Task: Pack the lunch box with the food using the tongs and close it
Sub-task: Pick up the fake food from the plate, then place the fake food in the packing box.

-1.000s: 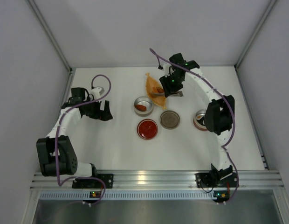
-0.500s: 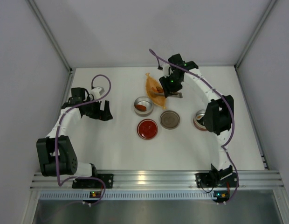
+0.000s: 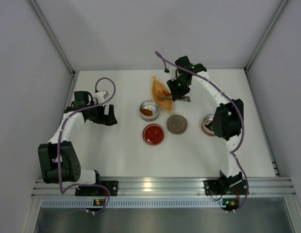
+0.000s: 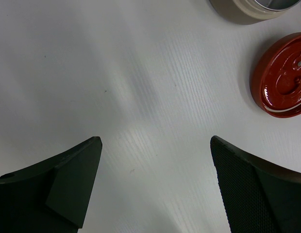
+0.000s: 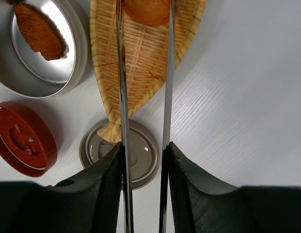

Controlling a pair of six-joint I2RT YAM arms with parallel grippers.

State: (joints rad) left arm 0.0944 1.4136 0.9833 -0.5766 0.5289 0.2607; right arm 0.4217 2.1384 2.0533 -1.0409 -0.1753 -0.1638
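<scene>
My right gripper (image 5: 145, 145) is shut on the tongs (image 5: 120, 73), its pads pressing the two silver arms toward each other. The arms reach over the woven leaf-shaped dish (image 5: 143, 58) and lie along both sides of an orange-brown piece of food (image 5: 146, 10). The round steel lunch box (image 5: 77, 58) stands left of the dish with a brown piece of food (image 5: 38, 31) inside it. Its red lid (image 5: 24, 145) and grey inner lid (image 5: 141, 167) lie flat on the table. My left gripper (image 4: 155, 141) hangs open over bare table, far left of the lunch box (image 3: 149, 109).
A second steel container (image 3: 208, 124) stands at the right, partly hidden under my right arm. White walls enclose the table on three sides. The left wrist view catches the red lid (image 4: 281, 77) and the lunch box rim (image 4: 242, 12) at its right edge.
The right jaws have squeezed the tongs narrower, bringing their arms in against the orange-brown piece on the dish. Neither arm has otherwise visibly moved.
</scene>
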